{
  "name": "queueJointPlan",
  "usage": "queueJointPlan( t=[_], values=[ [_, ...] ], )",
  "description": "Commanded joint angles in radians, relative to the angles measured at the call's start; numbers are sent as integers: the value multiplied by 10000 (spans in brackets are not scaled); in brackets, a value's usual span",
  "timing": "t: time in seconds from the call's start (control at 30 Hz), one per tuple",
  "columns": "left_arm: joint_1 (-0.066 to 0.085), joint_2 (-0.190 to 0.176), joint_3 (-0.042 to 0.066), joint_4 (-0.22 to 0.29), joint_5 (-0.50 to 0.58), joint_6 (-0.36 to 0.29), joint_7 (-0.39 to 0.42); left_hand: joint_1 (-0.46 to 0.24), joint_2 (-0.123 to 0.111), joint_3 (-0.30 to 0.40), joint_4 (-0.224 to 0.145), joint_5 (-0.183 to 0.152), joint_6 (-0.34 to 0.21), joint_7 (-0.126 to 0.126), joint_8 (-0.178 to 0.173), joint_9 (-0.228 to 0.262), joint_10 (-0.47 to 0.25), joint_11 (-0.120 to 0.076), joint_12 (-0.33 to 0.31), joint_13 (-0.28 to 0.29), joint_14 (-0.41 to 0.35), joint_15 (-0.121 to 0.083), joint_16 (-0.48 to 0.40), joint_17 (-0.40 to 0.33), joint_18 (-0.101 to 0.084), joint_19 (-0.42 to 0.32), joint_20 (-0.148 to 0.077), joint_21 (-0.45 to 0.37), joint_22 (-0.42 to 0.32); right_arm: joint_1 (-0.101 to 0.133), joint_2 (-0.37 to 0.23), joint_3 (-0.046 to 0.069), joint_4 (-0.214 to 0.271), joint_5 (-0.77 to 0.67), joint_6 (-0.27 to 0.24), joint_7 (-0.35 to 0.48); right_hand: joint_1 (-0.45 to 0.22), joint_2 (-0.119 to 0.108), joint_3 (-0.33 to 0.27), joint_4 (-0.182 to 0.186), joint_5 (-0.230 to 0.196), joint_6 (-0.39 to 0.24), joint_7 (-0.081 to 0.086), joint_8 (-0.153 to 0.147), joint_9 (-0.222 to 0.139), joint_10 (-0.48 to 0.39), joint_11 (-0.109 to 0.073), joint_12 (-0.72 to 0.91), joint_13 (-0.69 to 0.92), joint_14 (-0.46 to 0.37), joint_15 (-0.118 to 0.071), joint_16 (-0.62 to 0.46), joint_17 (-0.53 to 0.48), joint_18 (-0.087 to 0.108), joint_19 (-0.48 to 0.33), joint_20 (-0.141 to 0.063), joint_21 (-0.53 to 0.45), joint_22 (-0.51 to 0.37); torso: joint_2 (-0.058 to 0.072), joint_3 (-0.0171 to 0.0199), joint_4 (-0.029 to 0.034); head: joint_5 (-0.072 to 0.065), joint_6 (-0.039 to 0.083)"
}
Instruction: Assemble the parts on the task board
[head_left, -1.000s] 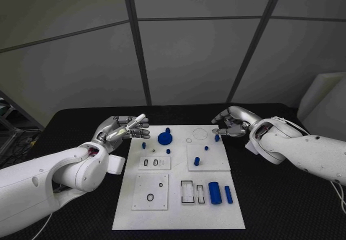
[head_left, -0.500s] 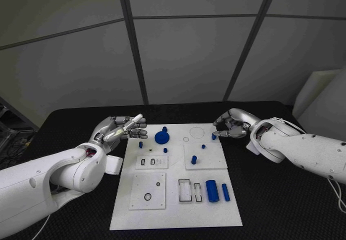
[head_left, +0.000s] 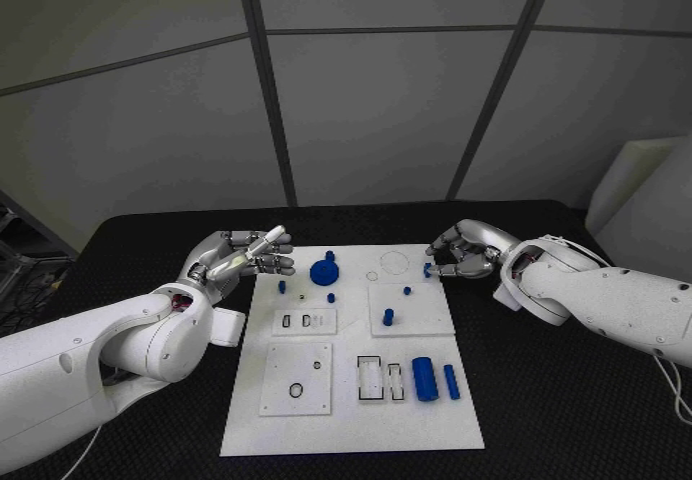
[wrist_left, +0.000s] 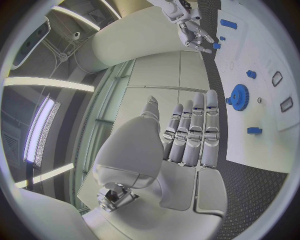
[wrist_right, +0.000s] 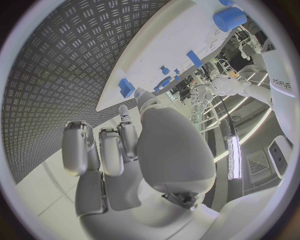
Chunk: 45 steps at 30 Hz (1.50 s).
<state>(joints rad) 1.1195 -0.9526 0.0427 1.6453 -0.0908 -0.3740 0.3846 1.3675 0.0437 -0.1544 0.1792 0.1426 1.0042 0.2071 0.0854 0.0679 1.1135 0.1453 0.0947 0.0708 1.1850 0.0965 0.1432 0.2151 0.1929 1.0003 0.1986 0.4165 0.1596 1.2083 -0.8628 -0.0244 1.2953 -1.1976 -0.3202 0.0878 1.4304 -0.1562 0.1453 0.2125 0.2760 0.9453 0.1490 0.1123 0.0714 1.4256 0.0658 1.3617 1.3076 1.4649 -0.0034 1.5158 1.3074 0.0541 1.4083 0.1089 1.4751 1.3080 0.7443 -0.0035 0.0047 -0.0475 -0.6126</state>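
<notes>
Right hand (head_left: 464, 250) curled at task board (head_left: 353, 430) far corner, beside small blue peg (head_left: 430, 270); grip cannot be told. Left hand (head_left: 238, 257) empty, fingers loosely spread. Risk: peg knocked over if approach misjudged.

The left hand (wrist_left: 187, 135) holds nothing, its fingers (wrist_left: 203, 125) straight and side by side; beyond them lies the white task board (wrist_left: 262, 105), bearing a blue gear (wrist_left: 238, 95) and small blue parts (wrist_left: 252, 74); the right hand (wrist_left: 194, 32) hovers at its far edge.

Task board (head_left: 433, 420) mid-table, left robot hand (head_left: 238, 257) at its far-left corner, right robot hand (head_left: 464, 250) far-right
</notes>
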Motion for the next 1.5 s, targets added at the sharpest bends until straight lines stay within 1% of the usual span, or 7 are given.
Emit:
queueJointPlan(
  t=[0.03,0.4,0.8,0.93,1.1,1.33,1.5],
  values=[
    [5,15,7,0,-6,120,-9,21,63,-19,-45,-19,8,64,-42,-11,32,71,-57,-6,-42,7,-37,11,-110,-73,18,-53,-15,7,55,3,-55,42,206,121,118,22,12,-65,-55,72,-9,-8,1,-2,-40,-39,297,745,-46,-29,1159,-21,-60,-34,-56,376,-6,0,1,2,-8],
    [0,14,7,-4,-6,109,-11,21,63,-19,-45,-19,8,64,-42,-11,32,71,-57,-6,-42,7,-37,11,-110,-73,18,-53,-15,-127,211,3,-247,-88,371,72,169,124,60,-127,-42,310,11,68,29,27,-29,-5,342,753,-40,-18,1193,-27,-46,-37,-52,397,-6,0,-3,20,-31],
    [-9,10,7,-9,-6,105,-11,21,63,-19,-45,-19,8,64,-42,-11,32,71,-57,-6,-42,7,-37,11,-110,-73,18,-53,-15,-154,317,3,-384,-136,371,35,187,257,133,-169,-15,533,-1,125,43,67,-38,42,399,763,-44,-3,1232,-34,-19,-39,-38,432,-3,2,-5,49,-50],
    [-10,12,7,-16,-6,103,-12,21,63,-19,-45,-19,8,64,-42,-11,32,71,-57,-6,-42,7,-37,11,-110,-73,18,-53,-15,-156,333,3,-409,-138,354,44,183,359,190,-180,-18,721,-41,185,59,90,-69,69,431,768,-64,6,1256,-38,1,-49,-27,458,-7,1,-5,51,-51],
    [-12,12,7,-22,-6,99,-14,33,77,-27,-67,-20,22,56,-55,-8,47,67,-71,-3,-38,7,-70,28,-109,-74,21,-58,-22,-157,349,4,-426,-138,313,56,253,586,340,-250,-224,1121,-176,324,103,131,-177,117,491,774,-145,14,1281,-43,27,-106,-13,494,-4,2,0,46,-63],
    [-13,12,8,-31,-6,96,-22,33,77,-27,-67,-20,22,56,-55,-8,47,67,-71,-3,-38,7,-70,28,-109,-74,21,-58,-22,-159,361,4,-412,-134,-119,144,318,833,490,-347,-411,1519,-349,483,162,223,-323,219,612,796,-268,50,1379,-68,112,-214,37,608,-9,2,-4,47,-90],
    [-15,-3,8,-31,-6,95,-28,33,81,-29,-69,-20,22,58,-58,-9,47,68,-75,-3,-37,7,-75,31,-108,-75,21,-58,-23,-160,303,5,-297,-105,-793,46,317,933,539,-390,-527,1629,-410,515,179,274,-379,266,667,815,-321,84,1463,-91,187,-270,83,708,-8,6,-19,59,-120]
  ],
)
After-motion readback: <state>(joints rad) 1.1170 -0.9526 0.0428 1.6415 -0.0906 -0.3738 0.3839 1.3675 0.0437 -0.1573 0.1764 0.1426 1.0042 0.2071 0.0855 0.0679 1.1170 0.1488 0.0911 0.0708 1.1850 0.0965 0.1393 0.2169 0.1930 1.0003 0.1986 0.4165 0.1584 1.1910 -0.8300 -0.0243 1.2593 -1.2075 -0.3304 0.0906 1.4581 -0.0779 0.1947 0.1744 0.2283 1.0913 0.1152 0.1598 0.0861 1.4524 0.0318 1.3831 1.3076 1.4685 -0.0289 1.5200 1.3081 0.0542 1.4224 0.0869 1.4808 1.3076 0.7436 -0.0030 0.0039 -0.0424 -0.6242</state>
